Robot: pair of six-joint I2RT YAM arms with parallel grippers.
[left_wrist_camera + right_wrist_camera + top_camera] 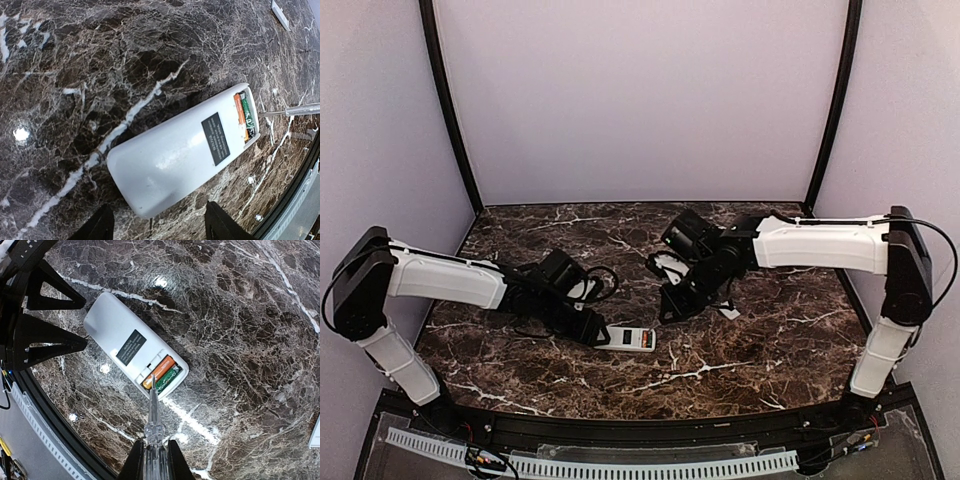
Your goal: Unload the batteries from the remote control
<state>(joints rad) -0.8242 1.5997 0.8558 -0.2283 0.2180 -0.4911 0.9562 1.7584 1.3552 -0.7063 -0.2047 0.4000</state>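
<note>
Altogether one remote control (112, 325), two batteries (159, 371) seated inside, one screwdriver (153, 425)

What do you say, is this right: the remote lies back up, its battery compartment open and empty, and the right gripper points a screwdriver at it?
Not empty: the right wrist view shows both batteries, one orange, one green, lying in the open compartment of the remote control. The rest holds, including the screwdriver in the right gripper.
</note>
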